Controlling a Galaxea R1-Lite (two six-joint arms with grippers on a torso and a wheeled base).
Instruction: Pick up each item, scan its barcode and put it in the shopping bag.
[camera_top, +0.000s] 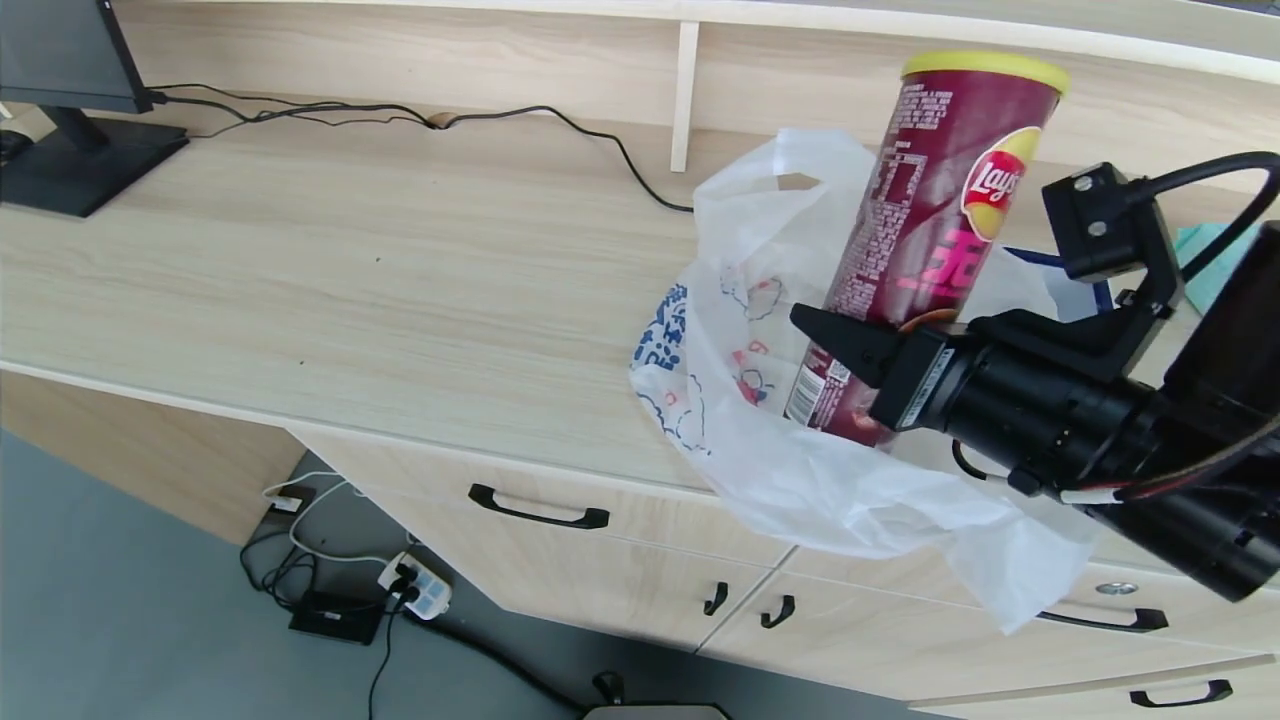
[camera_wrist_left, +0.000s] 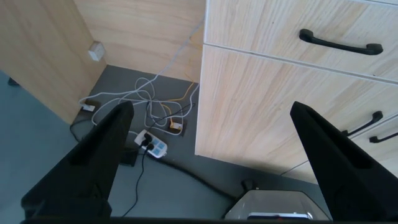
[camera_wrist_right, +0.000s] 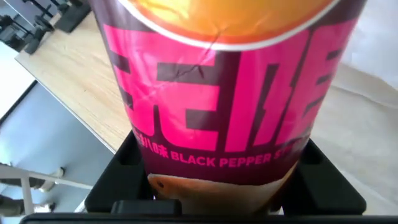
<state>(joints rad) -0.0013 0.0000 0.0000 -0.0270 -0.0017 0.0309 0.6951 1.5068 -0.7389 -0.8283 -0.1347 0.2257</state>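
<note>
A tall maroon chip can (camera_top: 930, 230) with a yellow lid stands nearly upright, tilted slightly, held above the open white plastic shopping bag (camera_top: 790, 420) on the wooden counter. My right gripper (camera_top: 870, 345) is shut on the can's lower part, a black finger showing on its left side. The right wrist view shows the chip can (camera_wrist_right: 224, 93) close up, clamped between the two black fingers (camera_wrist_right: 118, 180). My left gripper (camera_wrist_left: 211, 155) hangs open below the counter, facing the drawer fronts (camera_wrist_left: 292, 81) and the floor.
The counter (camera_top: 350, 260) stretches left of the bag. A monitor stand (camera_top: 80, 150) and black cables (camera_top: 400, 115) lie at the back left. Drawers with black handles (camera_top: 540, 510) sit under the counter edge. A power strip (camera_top: 415, 590) lies on the floor.
</note>
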